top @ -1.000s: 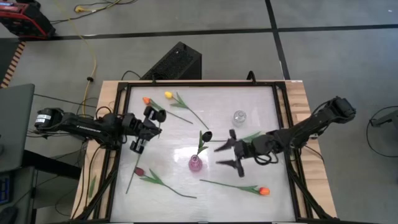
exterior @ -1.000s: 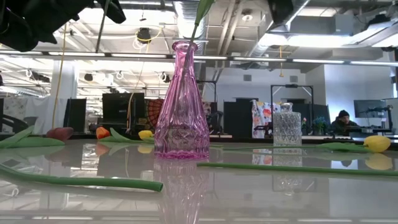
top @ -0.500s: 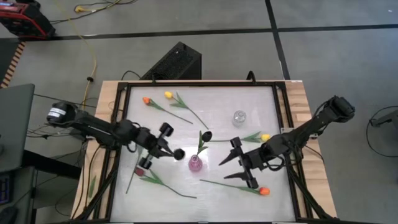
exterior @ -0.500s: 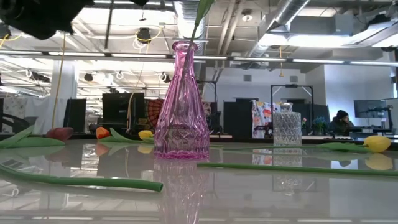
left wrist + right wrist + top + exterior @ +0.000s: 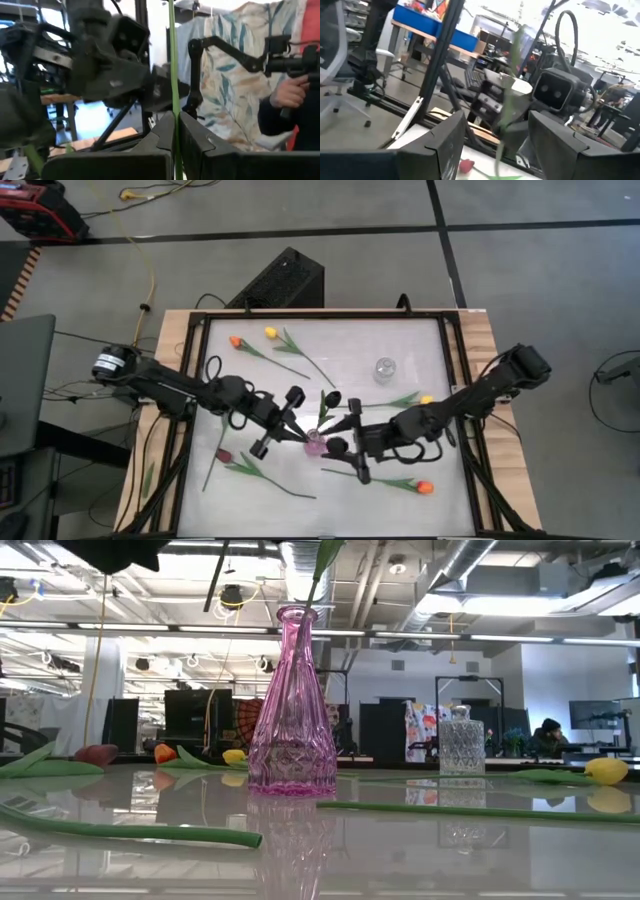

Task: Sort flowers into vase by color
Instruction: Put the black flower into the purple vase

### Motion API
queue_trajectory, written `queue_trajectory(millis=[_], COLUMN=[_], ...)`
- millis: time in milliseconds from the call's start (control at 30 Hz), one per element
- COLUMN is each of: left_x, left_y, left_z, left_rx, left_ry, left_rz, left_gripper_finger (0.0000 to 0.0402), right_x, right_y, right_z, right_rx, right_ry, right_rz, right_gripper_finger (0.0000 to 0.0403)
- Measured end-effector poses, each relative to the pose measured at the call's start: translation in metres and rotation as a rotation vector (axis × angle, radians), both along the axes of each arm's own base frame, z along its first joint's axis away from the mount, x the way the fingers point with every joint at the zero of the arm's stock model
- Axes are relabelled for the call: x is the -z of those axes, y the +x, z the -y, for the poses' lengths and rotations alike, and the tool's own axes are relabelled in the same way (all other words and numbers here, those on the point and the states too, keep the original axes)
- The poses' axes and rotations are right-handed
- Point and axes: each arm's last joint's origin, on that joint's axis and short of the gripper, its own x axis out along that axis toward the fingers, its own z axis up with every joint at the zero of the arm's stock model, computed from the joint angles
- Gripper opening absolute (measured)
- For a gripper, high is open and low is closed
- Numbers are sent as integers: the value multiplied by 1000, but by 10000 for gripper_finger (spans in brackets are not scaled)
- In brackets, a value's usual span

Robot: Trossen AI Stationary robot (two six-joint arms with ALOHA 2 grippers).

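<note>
- Both arms have closed in on the pink vase (image 5: 314,442) since a second ago: then the left gripper (image 5: 292,430) sat well off toward the table's left side and the right gripper (image 5: 345,442) stood further right; now they flank the vase.
- Left jaws are pressed together on a thin green stem (image 5: 173,75), which the left wrist view shows running straight up from between the fingers (image 5: 162,132). Which flower it belongs to I cannot tell.
- Right jaws stand wide apart and hold nothing; in the right wrist view a blurred green stem (image 5: 509,100) hangs between them.
- One dark tulip (image 5: 333,397) stands in the pink vase, stem in the neck.
- Left to sort, by my reading: a maroon tulip (image 5: 224,455) lying left of the vase, an orange tulip (image 5: 425,488) near the front right, a yellow tulip (image 5: 427,400) on the right, and an orange (image 5: 235,341) and yellow (image 5: 270,333) pair at the back left. The clear vase (image 5: 385,368) is empty, so the task is at an early stage.
- Only the high view shows both grippers and the flower count; the low view shows the pink vase upright with the stem rising from its neck and the clear vase (image 5: 461,743) behind, while its only trace of the arms is a dark shape at the top edge.
</note>
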Motion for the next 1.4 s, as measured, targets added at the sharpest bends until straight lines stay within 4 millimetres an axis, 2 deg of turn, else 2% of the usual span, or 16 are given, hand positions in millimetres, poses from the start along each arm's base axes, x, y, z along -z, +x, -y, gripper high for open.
queue_trajectory(millis=[200, 333, 667, 833, 967, 1133, 1267, 1400], left_x=[-3, -3, 0, 2, 4, -7, -15, -14], left_y=[2, 2, 3, 4, 1, -15, -33, -46], left_z=[7, 6, 5, 5, 4, -3, -8, -13], left_rx=[6, -24, -67, -76, -90, -223, -282, -345], left_ry=[44, 39, 38, 74, 114, 199, 255, 299], left_rz=[-5, -9, -35, -46, -93, -144, -216, -312], left_gripper_finger=[0, 0, 2, 25, 59, 104, 124, 128], right_x=[-8, -9, -10, -11, -20, -42, -54, -59], right_y=[12, 15, 15, 13, 2, -19, -30, -33], right_z=[-3, -5, -3, -4, -7, -6, 5, 20], right_rx=[6, 8, 27, 29, 6, -26, -24, 9], right_ry=[-25, -39, -35, -48, -37, 63, 180, 281], right_rz=[-32, -61, -52, -63, -71, -62, -91, -122], right_gripper_finger=[241, 216, 85, 25, 25, 40, 37, 29])
